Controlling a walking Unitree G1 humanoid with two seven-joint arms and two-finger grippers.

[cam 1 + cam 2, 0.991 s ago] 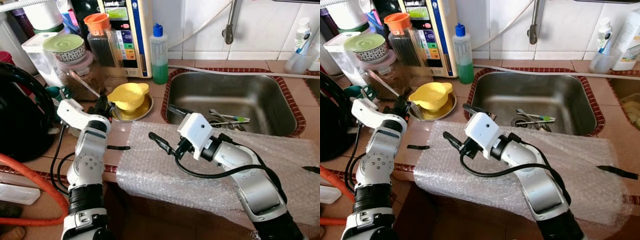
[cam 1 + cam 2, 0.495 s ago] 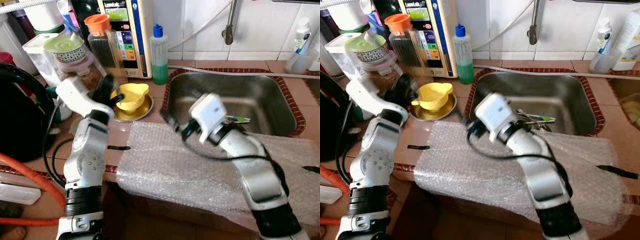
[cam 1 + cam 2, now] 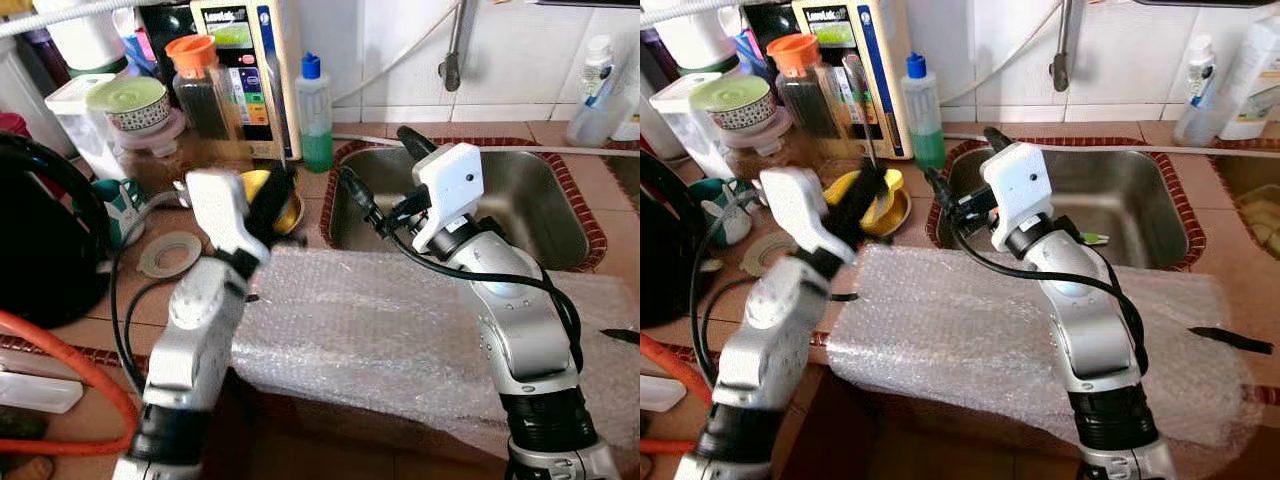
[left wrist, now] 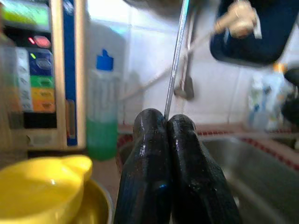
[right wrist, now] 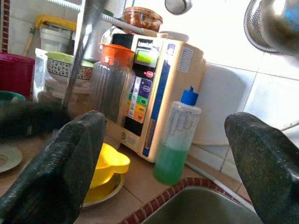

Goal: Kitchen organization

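Observation:
My left gripper (image 3: 272,190) is raised over the counter in front of the yellow bowl (image 4: 39,184), which sits on a metal plate. It is shut on a thin metal utensil handle (image 4: 175,56) that sticks straight up past the fingers; the utensil's other end is hidden. My right gripper (image 3: 385,165) hangs open over the left rim of the steel sink (image 3: 545,205), its fingers (image 5: 70,163) wide apart with nothing between them. A few utensils (image 3: 1090,238) lie in the sink bottom.
Bubble wrap (image 3: 380,320) covers the counter's front edge. Behind stand a green soap bottle (image 3: 316,110), an orange-lidded jar (image 3: 200,85), a water purifier (image 3: 250,60) and stacked containers (image 3: 125,100). A black appliance (image 3: 40,230), a ring (image 3: 168,253) and an orange hose (image 3: 95,385) are at the left.
My left gripper rose from the counter beside the yellow bowl and now holds the metal utensil upright. My right arm lifted off the bubble wrap toward the sink's left rim.

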